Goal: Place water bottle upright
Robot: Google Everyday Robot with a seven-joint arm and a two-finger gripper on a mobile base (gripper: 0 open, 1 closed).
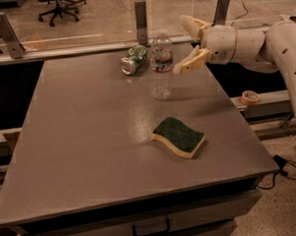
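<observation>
The water bottle [161, 66] is clear ribbed plastic with a white-and-red label band near the neck. It stands upright on the grey table [90, 142] toward the back, right of centre. My gripper [186, 43] is just right of the bottle at label height, apart from it. Its fingers [189, 64] are spread open and hold nothing. The white arm runs off to the right edge of the view.
A crushed green can [134, 59] lies just left of the bottle. A green and yellow sponge [179, 136] lies in front of the bottle. A railing with posts runs behind the table. A tape roll [249, 97] sits on a ledge at the right.
</observation>
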